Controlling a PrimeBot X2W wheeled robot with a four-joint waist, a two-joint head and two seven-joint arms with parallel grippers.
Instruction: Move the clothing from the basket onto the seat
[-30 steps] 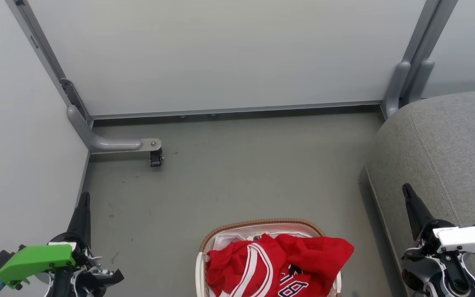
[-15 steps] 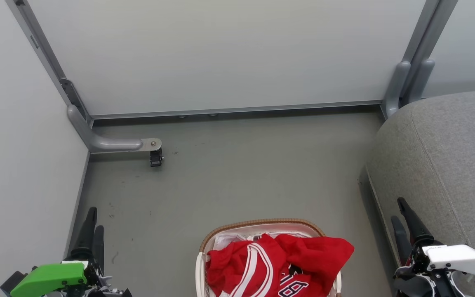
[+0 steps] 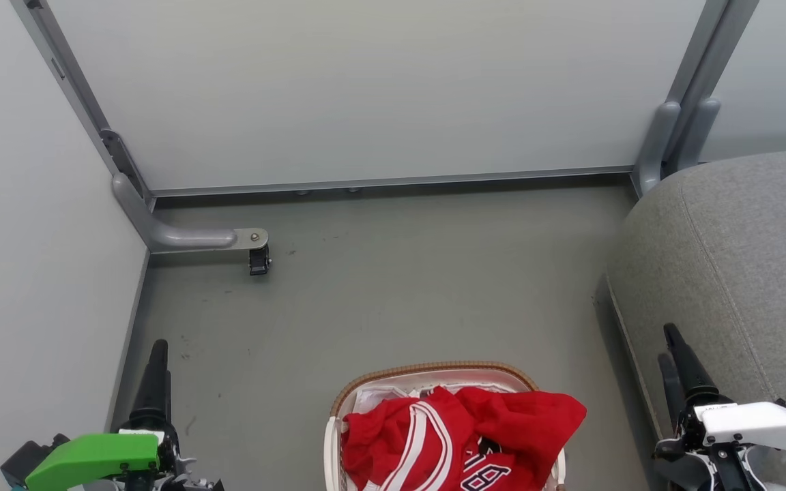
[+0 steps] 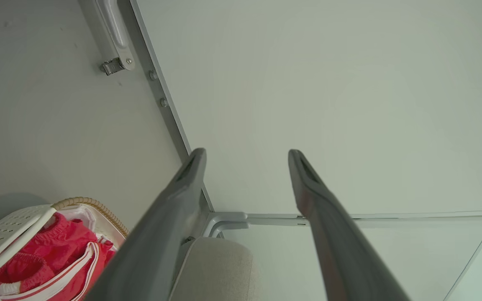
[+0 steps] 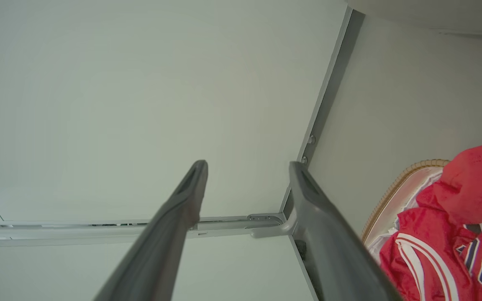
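The basket [image 3: 434,370], cream with a brown woven rim, stands on the floor at the bottom centre of the head view. The red clothing [image 3: 461,436] with white stripes and lettering fills it and spills over its right rim. The grey seat [image 3: 741,259] rises at the right. My left gripper [image 3: 157,354] is low at the left, apart from the basket. My right gripper [image 3: 667,344] is in front of the seat's edge. In the wrist views, the left gripper [image 4: 246,154] and right gripper [image 5: 248,165] stand open and empty, with the clothing [image 4: 57,255] [image 5: 446,242] off to one side.
White partition panels on grey metal frames close off the back and left. A frame foot with a black caster [image 3: 258,260] juts onto the grey floor [image 3: 393,293]. A white crinkly sheet [image 3: 379,395] lines the basket under the red cloth.
Both grippers have gone from shut to open. Each has sunk lower in the head view and turned, the left one shifting slightly right. Basket and clothing have not moved.
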